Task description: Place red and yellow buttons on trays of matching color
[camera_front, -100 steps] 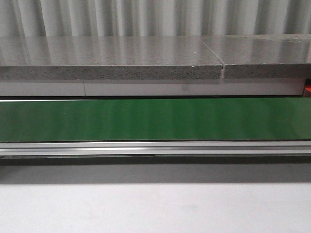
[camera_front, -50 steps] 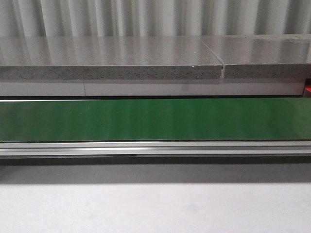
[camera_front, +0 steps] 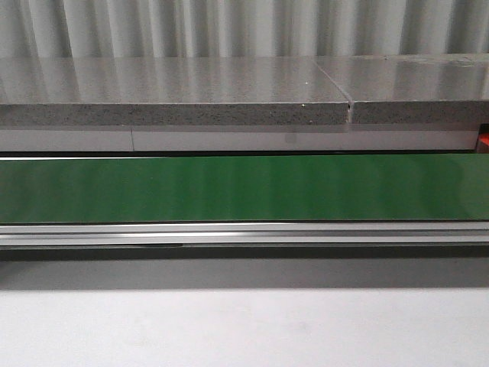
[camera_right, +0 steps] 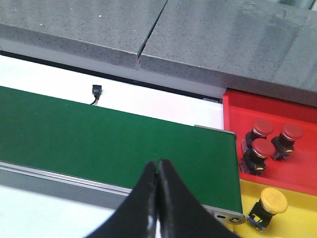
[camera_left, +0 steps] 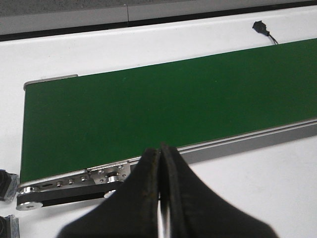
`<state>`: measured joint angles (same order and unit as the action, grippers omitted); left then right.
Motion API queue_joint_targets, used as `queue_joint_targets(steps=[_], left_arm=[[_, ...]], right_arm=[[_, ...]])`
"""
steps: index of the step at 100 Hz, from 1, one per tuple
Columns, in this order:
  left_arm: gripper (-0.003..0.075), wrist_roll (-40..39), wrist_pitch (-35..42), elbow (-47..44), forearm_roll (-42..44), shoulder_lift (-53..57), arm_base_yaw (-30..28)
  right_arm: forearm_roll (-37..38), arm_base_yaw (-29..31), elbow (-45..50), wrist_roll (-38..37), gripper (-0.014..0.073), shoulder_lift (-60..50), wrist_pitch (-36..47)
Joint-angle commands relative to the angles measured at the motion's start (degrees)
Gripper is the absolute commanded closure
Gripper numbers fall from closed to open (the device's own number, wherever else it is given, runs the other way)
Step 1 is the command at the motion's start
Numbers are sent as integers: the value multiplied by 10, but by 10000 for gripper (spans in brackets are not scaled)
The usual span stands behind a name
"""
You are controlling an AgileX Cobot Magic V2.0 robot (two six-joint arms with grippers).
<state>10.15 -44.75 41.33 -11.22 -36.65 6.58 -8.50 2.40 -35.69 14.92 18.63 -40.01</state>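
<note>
Frankly, nothing changed: the green belt [camera_front: 244, 187] stayed bare as I moved my right tool, both tools [camera_left: 159, 163] [camera_right: 157, 171] closed on nothing. Beside the belt's end, three red buttons [camera_right: 270, 141] sat in the red tray [camera_right: 233, 106], one yellow button [camera_right: 272, 201] in the yellow tray [camera_right: 297, 191].

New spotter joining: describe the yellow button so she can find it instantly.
Follow the green conveyor belt to its end by the red tray. In the adjoining yellow tray stands one yellow-capped push button; the three neighbouring red-capped buttons sit in the red tray.

Left gripper [camera_left: 160, 163], seemingly closed, above green belt [camera_left: 148, 114].
</note>
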Motion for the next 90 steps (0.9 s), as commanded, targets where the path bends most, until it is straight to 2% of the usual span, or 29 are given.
queue_joint_targets(steps=[1, 11, 21, 32, 39, 46, 58, 65, 90], left_arm=[[741, -15, 42, 21, 0, -19, 4], [740, -53, 42, 44, 20, -55, 4], [739, -128, 31, 80, 75, -101, -7], [702, -140, 2, 124, 90, -155, -41], [629, -140, 3, 144, 90, -184, -71], [523, -140, 16, 155, 90, -208, -103], [270, -140, 15, 163, 90, -245, -155], [180, -140, 6, 163, 91, -260, -181], [177, -139, -23, 164, 92, -336, -260]], right_arm=[[1, -1, -12, 7, 659, 2, 32], [1, -1, -12, 7, 659, 2, 32], [1, -1, -12, 7, 659, 2, 32], [1, -1, -12, 7, 659, 2, 32], [0, -1, -12, 7, 659, 2, 32], [0, -1, -12, 7, 659, 2, 32], [0, -1, -12, 7, 659, 2, 32], [0, -1, -12, 7, 659, 2, 32], [0, -1, -12, 7, 659, 2, 32]])
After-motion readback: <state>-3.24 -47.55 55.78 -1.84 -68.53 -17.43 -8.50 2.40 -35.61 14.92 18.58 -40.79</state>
